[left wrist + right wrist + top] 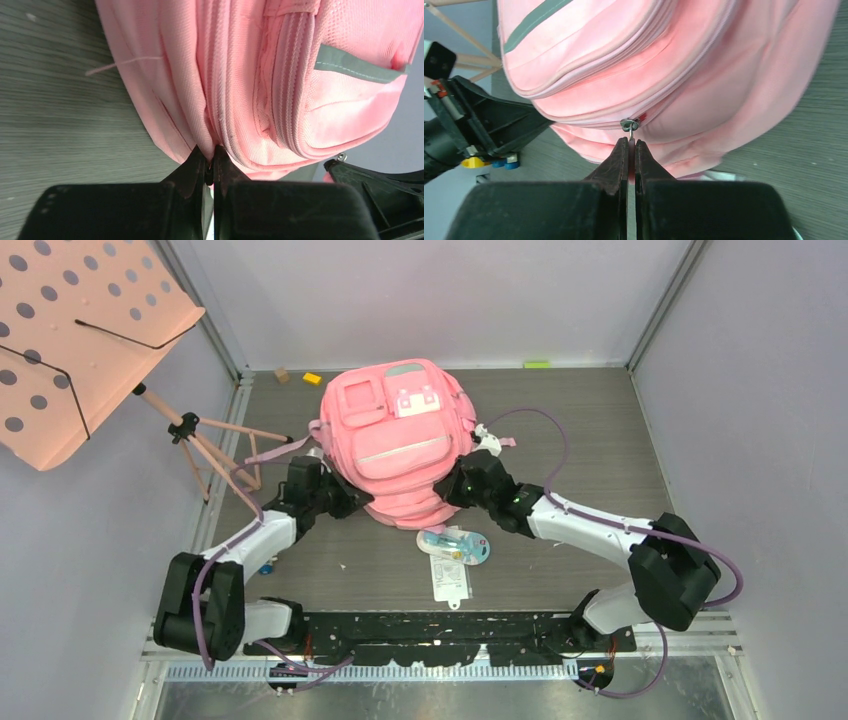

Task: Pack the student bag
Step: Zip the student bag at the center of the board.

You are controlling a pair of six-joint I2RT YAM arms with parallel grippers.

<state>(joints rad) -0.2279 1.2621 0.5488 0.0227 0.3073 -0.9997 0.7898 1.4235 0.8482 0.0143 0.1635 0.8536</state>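
Fingers of the right gripper [629,146] are pressed together on the small silver metal zipper pull [630,132]. The pull hangs from its slider on the near edge of the large pink fabric student bag [400,435]. The left gripper [211,154] is closed too, with its tips pinching the bag at a zipper seam on the other side of that same near edge. I cannot tell whether a second pull or only a fold of fabric sits between them.

The bag lies on its back in the middle of the dark grey wood-grain table [600,440], front pockets upward, between the two arms. A clear plastic blister pack with a blue item inside [452,546] lies on the table just in front of the bag, near the arm bases.

I judge that the step in hand is to open the main compartment. To do it well, the right arm should draw the pull along the line of the zipper teeth and follow the curve of the bag, not lift away from it. The left gripper should hold its place firmly as a counter-force, because the bag looks soft and could slide or bunch up. A slow, even pull seems safest, since the metal tab is thin and may slip out of the tips.
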